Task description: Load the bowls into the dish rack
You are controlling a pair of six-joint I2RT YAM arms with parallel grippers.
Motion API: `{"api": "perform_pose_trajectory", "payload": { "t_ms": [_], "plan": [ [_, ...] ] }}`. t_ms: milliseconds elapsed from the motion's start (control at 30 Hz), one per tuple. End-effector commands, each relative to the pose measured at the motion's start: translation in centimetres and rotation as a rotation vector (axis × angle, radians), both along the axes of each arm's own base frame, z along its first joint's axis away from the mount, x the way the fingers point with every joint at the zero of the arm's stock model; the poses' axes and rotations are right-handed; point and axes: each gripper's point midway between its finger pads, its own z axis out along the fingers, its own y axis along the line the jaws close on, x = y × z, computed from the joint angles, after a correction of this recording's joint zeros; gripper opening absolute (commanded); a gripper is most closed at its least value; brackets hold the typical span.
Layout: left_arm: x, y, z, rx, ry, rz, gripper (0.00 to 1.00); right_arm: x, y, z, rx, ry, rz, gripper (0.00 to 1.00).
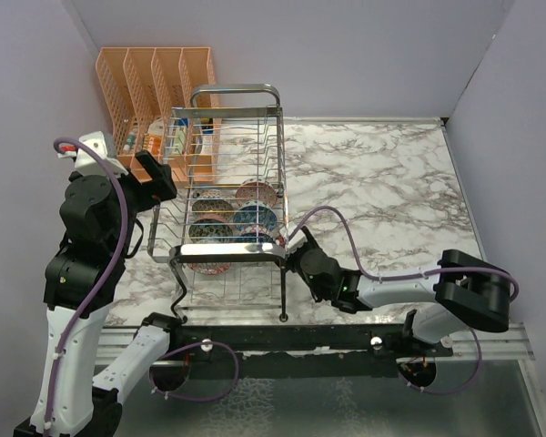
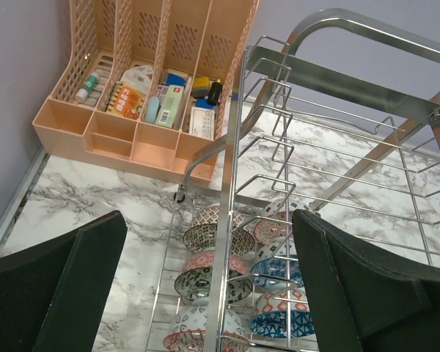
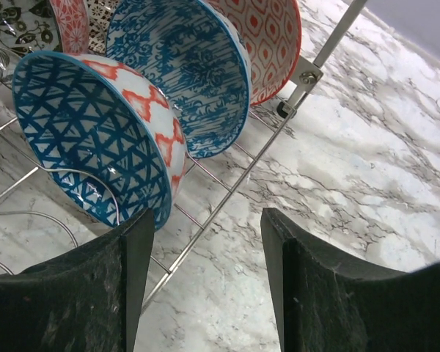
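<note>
The dish rack [image 1: 232, 118] is chrome wire, a grid of thin bright rods with a broad looped handle bar on top and curved dark legs. It stands on the white, grey-veined marble desk [image 1: 382, 182]. The bowls [image 2: 198, 282] are inside it on the lower tier, set on edge in two rows between the wire hoops (glazed ceramic, round, each patterned within).

From the right wrist, three of them lean one behind another. There is a lattice bowl [image 3: 81, 125] with blue criss-cross lines inside and an orange-red trellis outside, a floral bowl [image 3: 183, 73] in blue and white, and a red bowl [image 3: 268, 37] with white ovals.

The right hand [image 3: 205, 220] sits low by the rack's right corner, its matte black fingers spread with nothing between them. The lattice bowl's lower rim lies just beside one finger. The left hand [image 2: 209, 235] hangs above the rack's left side, its broad fingers likewise wide apart and empty.

Behind the rack stands an orange plastic organizer [image 2: 154, 139], lattice-walled, its slots holding small packets and bottles.
</note>
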Motion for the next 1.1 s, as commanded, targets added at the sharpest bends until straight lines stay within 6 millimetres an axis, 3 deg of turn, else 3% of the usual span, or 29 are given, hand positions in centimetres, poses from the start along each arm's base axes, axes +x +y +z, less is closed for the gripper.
{"api": "perform_pose_trajectory", "payload": {
  "t_ms": [0, 267, 533, 700, 900, 1067],
  "plan": [
    [-0.3, 0.4, 1.7, -0.021, -0.057, 0.023, 0.99, 0.2, 1.2, -0.6, 0.024, 0.056, -0.022, 0.60],
    [-0.7, 2.3, 1.0, -0.020, -0.031, 0.132, 0.99, 3.3, -2.4, -0.4, 0.147, 0.208, -0.171, 0.60],
    [-0.8, 2.6, 1.4, -0.021, -0.051, 0.148, 0.99, 4.3, -5.5, 1.6, 0.210, 0.255, -0.252, 0.60],
    [-0.4, 2.9, 1.0, -0.015, -0.033, 0.177, 0.99, 3.9, -5.5, 2.5, 0.245, 0.262, -0.216, 0.61],
    [-0.4, 2.9, 1.1, -0.025, -0.037, 0.175, 0.99, 3.4, -4.0, 1.1, 0.226, 0.303, -0.146, 0.61],
    [-0.6, 3.0, 1.4, -0.023, -0.047, 0.175, 0.99, 3.4, -3.7, 1.2, 0.244, 0.314, -0.136, 0.61]
  ]
}}
